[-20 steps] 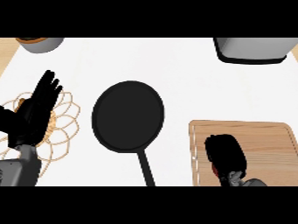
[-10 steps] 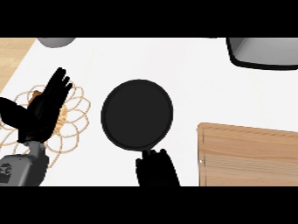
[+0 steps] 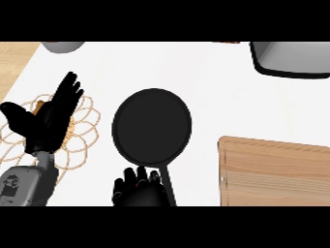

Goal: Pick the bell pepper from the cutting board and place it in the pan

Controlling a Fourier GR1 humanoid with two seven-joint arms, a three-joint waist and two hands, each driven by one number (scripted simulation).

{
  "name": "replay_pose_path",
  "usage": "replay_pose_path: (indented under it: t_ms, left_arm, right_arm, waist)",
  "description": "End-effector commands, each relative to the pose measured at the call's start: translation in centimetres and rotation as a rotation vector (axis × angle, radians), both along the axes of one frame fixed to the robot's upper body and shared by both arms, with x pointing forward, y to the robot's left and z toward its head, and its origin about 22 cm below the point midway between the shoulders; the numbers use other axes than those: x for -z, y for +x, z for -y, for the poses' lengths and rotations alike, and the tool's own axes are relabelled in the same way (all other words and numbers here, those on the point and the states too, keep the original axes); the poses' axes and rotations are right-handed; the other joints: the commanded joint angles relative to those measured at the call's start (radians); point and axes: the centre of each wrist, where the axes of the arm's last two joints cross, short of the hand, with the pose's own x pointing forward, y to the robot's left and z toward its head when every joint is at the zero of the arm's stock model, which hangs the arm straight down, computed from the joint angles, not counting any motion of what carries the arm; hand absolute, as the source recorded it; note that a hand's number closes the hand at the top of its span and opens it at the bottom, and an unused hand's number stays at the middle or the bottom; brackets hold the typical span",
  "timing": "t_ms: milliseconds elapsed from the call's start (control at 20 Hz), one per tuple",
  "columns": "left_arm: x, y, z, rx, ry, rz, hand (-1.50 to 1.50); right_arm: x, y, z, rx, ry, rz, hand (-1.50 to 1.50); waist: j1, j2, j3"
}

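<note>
The black pan [image 3: 152,126] lies empty in the middle of the white counter, its handle [image 3: 167,185] pointing toward me. My right hand [image 3: 137,189] hovers at the lower edge just left of that handle, fingers curled. No bell pepper shows anywhere; the curled hand may be hiding it. The wooden cutting board [image 3: 281,169] at the lower right is bare. My left hand [image 3: 46,121] rests open at the left, fingers up.
A wire trivet [image 3: 10,145] lies under the left hand. A grey boxy appliance stands at the back right and a grey bowl [image 3: 62,46] at the back left. The wooden counter edge runs along the far left.
My right hand has left the cutting board and moved left to the pan's handle, then a little further left. The view has shifted slightly. The left hand stays put.
</note>
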Motion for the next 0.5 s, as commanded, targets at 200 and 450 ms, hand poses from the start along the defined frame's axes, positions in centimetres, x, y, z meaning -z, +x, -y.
replay_pose_path:
  t_ms: [200, 450]
  left_arm:
    - [0.0, 0.4, 1.3, 0.002, -0.007, -0.004, 0.00]
    - [-0.3, 0.4, -0.1, -0.004, 0.002, 0.000, 0.00]
  right_arm:
    - [-3.9, 2.2, -1.1, 0.139, 0.144, 0.071, 1.50]
    - [-4.7, 4.7, -2.0, 0.234, 0.201, 0.087, 1.50]
  waist:
    - [-0.006, 0.007, 0.000]
    - [-0.001, 0.009, 0.000]
